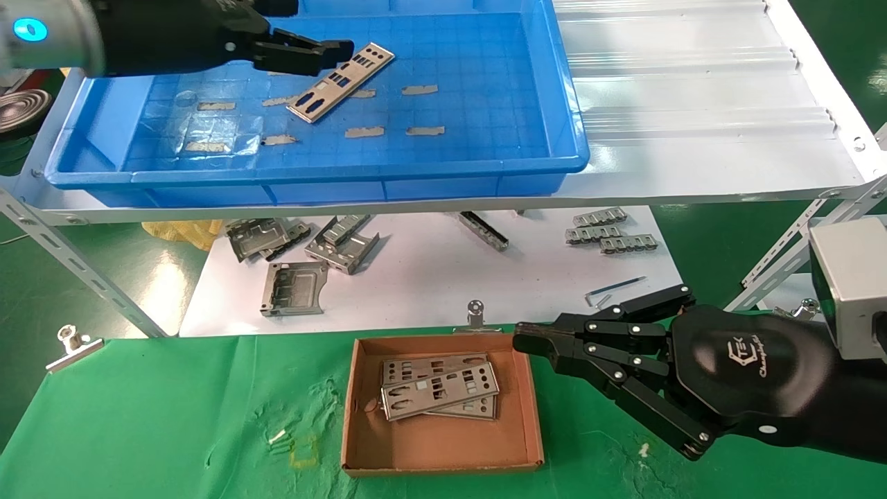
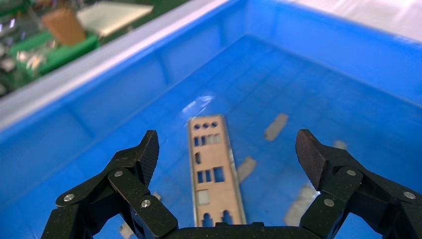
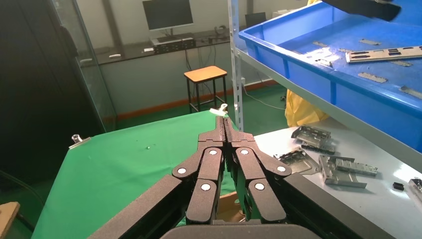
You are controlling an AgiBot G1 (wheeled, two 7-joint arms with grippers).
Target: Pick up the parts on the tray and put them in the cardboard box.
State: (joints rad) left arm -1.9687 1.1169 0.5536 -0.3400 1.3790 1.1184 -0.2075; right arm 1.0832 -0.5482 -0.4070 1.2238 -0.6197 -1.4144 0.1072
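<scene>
One silver part (image 1: 341,82) lies slantwise on the floor of the blue tray (image 1: 485,138). My left gripper (image 1: 332,52) hovers over the part's far end, open and holding nothing. In the left wrist view the part (image 2: 211,164) shows below and between the spread fingers of the left gripper (image 2: 227,149). The cardboard box (image 1: 443,450) sits on the green cloth with a small stack of parts (image 1: 440,395) inside. My right gripper (image 1: 527,339) is shut and empty, just off the box's far right corner. The right wrist view shows the right gripper (image 3: 224,122) with its fingers pressed together.
Grey tape strips (image 1: 420,89) are stuck to the tray floor. The tray rests on a white corrugated shelf (image 1: 693,104) with slanted metal struts (image 1: 69,263). Bent grey brackets (image 1: 291,263), small metal pieces (image 1: 610,232) and a hex key (image 1: 617,287) lie on the white table below. Clips (image 1: 73,343) hold the green cloth.
</scene>
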